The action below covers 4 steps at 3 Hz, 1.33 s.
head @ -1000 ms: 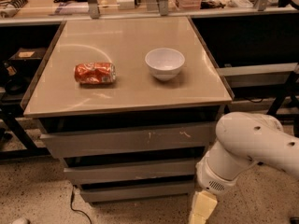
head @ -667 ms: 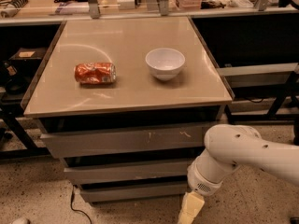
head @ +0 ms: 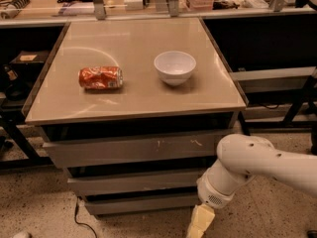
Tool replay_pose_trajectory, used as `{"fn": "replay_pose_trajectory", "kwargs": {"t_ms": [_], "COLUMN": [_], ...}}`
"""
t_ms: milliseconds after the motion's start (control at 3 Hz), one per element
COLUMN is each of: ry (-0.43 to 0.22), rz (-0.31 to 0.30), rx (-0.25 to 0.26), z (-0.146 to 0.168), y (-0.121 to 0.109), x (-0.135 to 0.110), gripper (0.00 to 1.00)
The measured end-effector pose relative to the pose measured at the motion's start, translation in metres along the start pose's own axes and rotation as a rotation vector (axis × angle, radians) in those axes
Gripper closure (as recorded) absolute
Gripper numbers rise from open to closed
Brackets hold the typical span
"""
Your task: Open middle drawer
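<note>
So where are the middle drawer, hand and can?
Middle drawer [head: 133,181], camera view, centre of front.
Hand [head: 198,225], camera view, yellow tip, low beside the drawers.
Can [head: 100,78], camera view, middle of its side.

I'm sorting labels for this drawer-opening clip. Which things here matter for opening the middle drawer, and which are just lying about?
Part of the job:
- middle drawer
- hand, low at the cabinet's front right, near the floor

Just lying about:
- orange can, on its side on the tabletop
- white bowl, upright beside it
- top drawer
- bottom drawer
</note>
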<state>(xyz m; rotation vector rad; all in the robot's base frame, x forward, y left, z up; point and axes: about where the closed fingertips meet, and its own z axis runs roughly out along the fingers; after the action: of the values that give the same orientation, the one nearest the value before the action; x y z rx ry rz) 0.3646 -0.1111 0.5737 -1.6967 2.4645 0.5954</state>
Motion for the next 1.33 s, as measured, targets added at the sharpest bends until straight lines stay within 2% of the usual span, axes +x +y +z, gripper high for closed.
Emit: {"fn": "replay_pose_trajectory", "kwargs": {"t_ms": [333, 667, 1000, 1333], "ry": [-0.04, -0.091, -0.106, -0.088], "rz": [0.035, 0.076, 0.105, 0.113], "rx": [0.025, 0.097, 0.139, 0.159], "z": [0.024, 0.037, 0.048, 0.062], "y": [-0.013, -0.041, -0.064, -0.083], "x": [0.005, -0.001, -0.002, -0.004], "gripper": [0.0, 0.0, 0.0, 0.0]}}
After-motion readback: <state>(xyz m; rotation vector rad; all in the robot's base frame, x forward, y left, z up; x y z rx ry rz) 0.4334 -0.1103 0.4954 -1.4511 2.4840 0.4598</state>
